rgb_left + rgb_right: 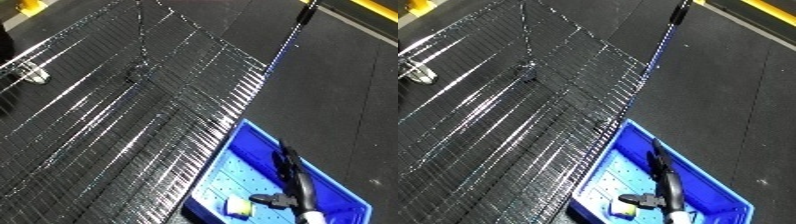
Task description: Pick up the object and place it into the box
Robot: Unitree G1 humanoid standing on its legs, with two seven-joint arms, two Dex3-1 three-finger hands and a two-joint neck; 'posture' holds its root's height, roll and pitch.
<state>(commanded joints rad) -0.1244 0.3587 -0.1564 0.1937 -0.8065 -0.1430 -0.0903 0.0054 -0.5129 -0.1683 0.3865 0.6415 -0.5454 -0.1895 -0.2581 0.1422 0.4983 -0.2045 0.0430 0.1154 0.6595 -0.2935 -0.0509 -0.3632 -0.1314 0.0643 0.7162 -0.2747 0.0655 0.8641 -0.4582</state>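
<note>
A blue bin (233,145) stands on the dark floor at the lower right, against the edge of a wire mesh surface. A small yellow and white object (238,206) lies on the bin's perforated floor near its front. My right hand (300,186) reaches into the bin from the lower edge, open, its black fingers stretched along the right wall. Its thumb (269,199) points left and ends just beside the object; I cannot tell whether it touches it. My left hand is out of sight.
The wire mesh surface (133,110) fills the left and middle. A small silver-white shoe shows through it at the far left. A thin pole with a black sleeve rises from the corner of the mesh at the top right, near a yellow line (378,9).
</note>
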